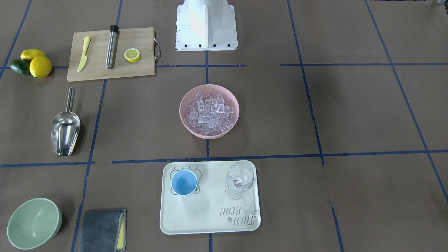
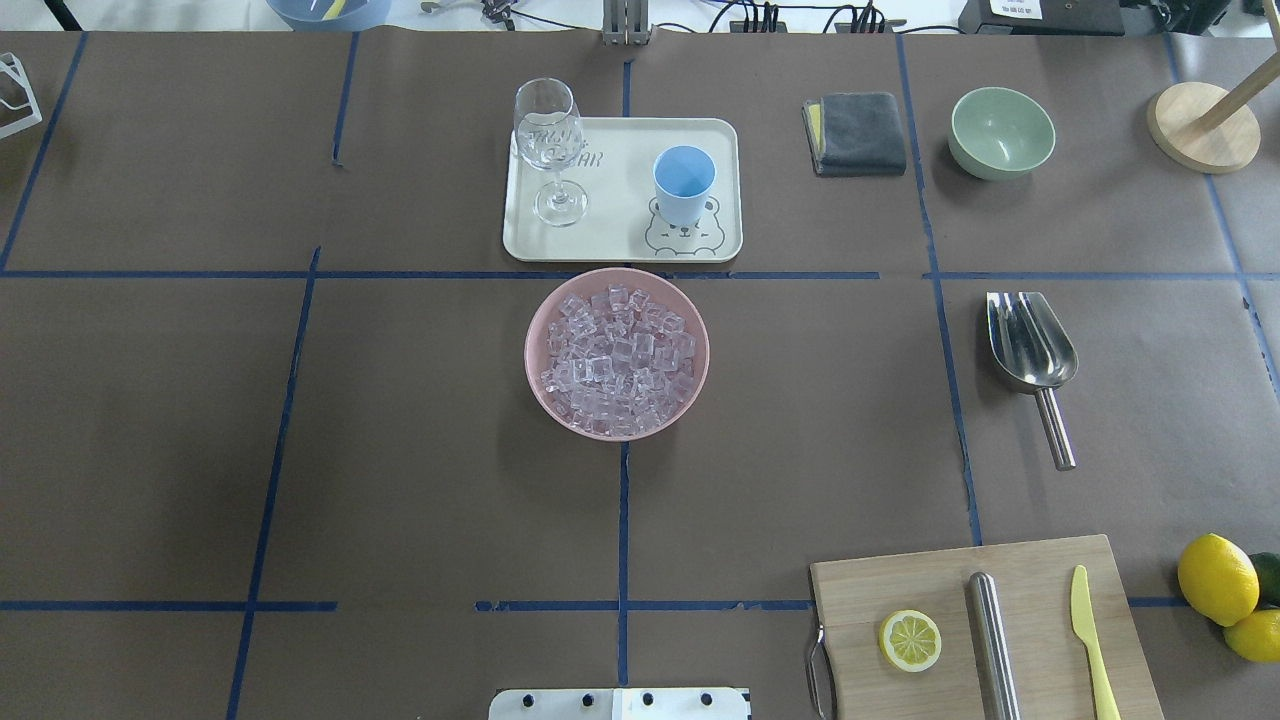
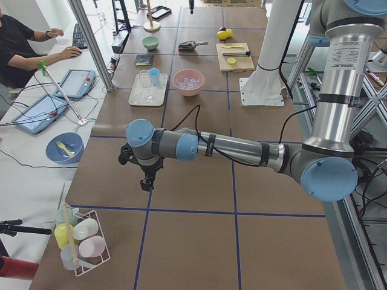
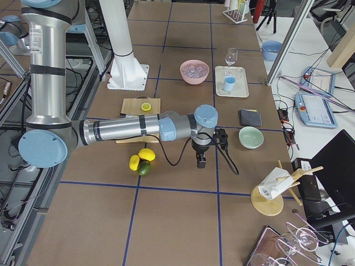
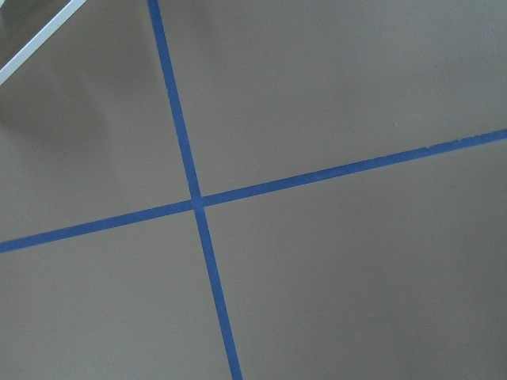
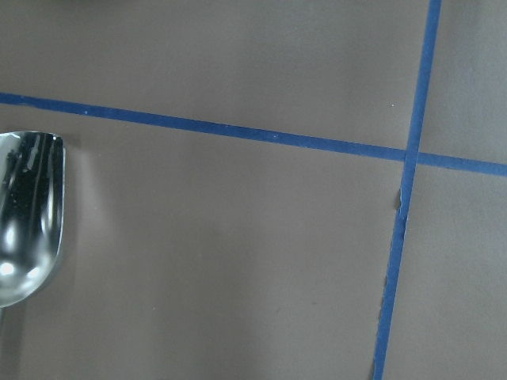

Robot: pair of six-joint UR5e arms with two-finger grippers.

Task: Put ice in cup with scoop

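At the middle of the bench [image 2: 400,420] we find ice [image 2: 618,360] in a bowl [image 2: 535,350], behind it a tray [image 2: 610,235] carrying a cup [image 2: 684,185] right of a glass [image 2: 549,150], in the overhead view the scoop [image 2: 1030,355] well to the bowl's right, a cloth [image 2: 855,133] and second bowl [image 2: 1001,131] beyond it, a board [image 2: 880,585] nearest the robot bearing a lemon slice [image 2: 910,640], rod [image 2: 995,650] and knife [image 2: 1090,630].

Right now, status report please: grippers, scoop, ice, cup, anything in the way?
Left gripper, right gripper: over the table, empty, state unclear. Scoop lies untouched; ice in pink bowl; cup empty on tray. Wine glass beside cup on the tray.
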